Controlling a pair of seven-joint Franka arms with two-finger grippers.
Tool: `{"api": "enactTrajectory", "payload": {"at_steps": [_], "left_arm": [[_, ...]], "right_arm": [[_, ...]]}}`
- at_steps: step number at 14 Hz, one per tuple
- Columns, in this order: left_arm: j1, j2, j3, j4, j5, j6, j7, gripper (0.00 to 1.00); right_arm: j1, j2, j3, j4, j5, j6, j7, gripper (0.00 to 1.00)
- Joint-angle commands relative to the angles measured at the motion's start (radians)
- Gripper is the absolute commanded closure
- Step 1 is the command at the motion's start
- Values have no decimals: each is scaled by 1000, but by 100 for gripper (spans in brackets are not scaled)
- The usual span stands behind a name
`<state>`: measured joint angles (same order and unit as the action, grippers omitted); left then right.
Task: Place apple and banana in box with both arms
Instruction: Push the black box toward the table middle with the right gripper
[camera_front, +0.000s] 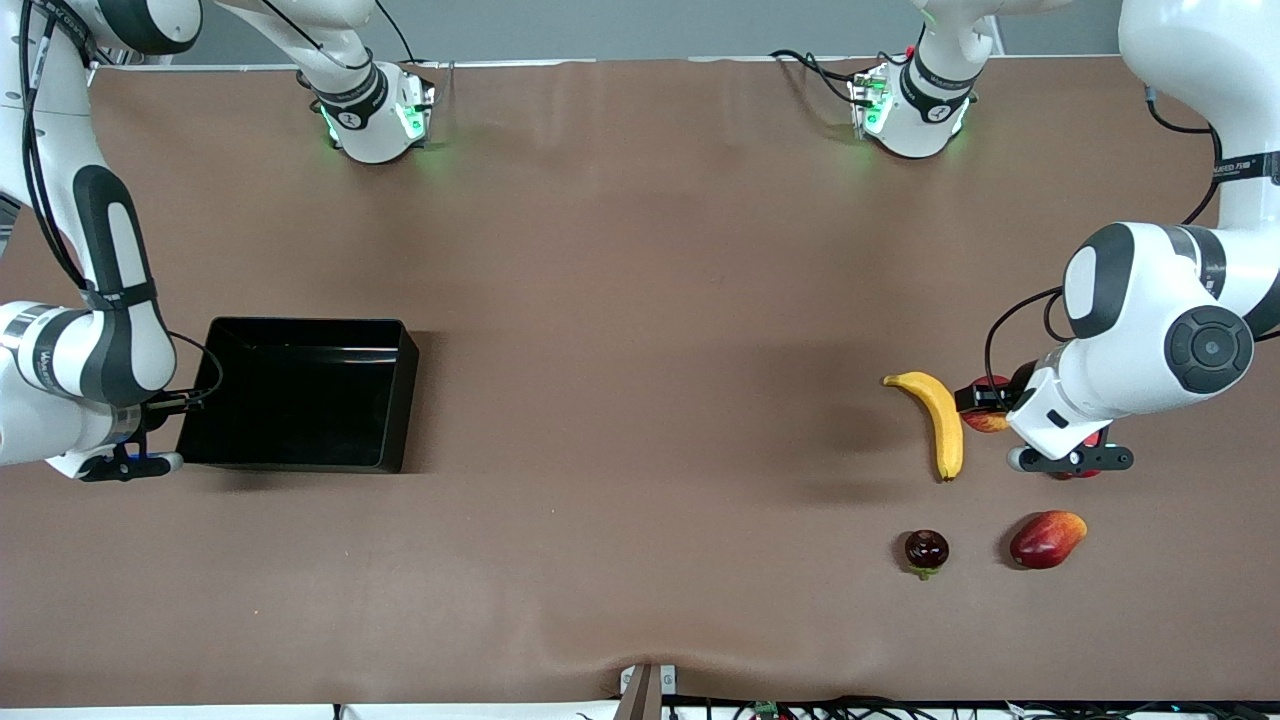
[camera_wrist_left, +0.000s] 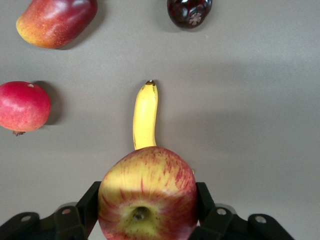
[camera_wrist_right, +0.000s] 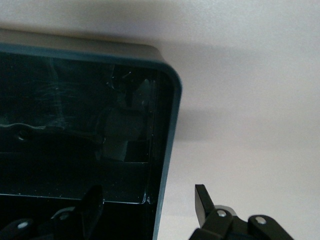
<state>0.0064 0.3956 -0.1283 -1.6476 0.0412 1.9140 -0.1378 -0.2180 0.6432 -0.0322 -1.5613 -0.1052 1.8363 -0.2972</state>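
The left gripper (camera_wrist_left: 148, 210) had its jaws clenched on the apple (camera_wrist_left: 148, 192), over the surface just beside the banana (camera_front: 938, 420) at the left arm's end. The banana's long axis ran toward and away from the front camera. The box (camera_front: 300, 330) lay well apart at the right arm's end — there the right gripper (camera_wrist_right: 150, 205) straddled its wall, jaws released. No writing was legible.

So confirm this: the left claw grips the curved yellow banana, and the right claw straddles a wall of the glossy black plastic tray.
Wrong on one count. The left claw grips the small round red-and-yellow streaked apple, not the curved yellow banana, which lies free on the table, as the left wrist view shows. The right claw does straddle a wall of the glossy black plastic tray.
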Motion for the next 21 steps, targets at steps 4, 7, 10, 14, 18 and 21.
{"api": "enactTrajectory", "payload": {"at_steps": [4,7,10,14,18,21], "left_arm": [[9,-14,-1,6,-11,-13,9,100],[12,-18,4,8,-9,-15,17,100],[11,-17,6,29,-4,-13,12,100],[1,-23,-2,48,-12,-35,-3,100],[0,-24,-16,51,-12,-43,-16,100],[6,-30,-16,51,-11,-69,-9,100]], "right_arm": [[2,12,11,17,-11,-2,-65,100],[0,12,11,20,-7,-2,-59,100],[5,7,15,23,-4,-6,-56,100],[5,-3,12,27,132,-11,-51,100],[17,-40,14,27,160,-11,55,100],[52,-54,14,27,217,-9,107,100]]}}
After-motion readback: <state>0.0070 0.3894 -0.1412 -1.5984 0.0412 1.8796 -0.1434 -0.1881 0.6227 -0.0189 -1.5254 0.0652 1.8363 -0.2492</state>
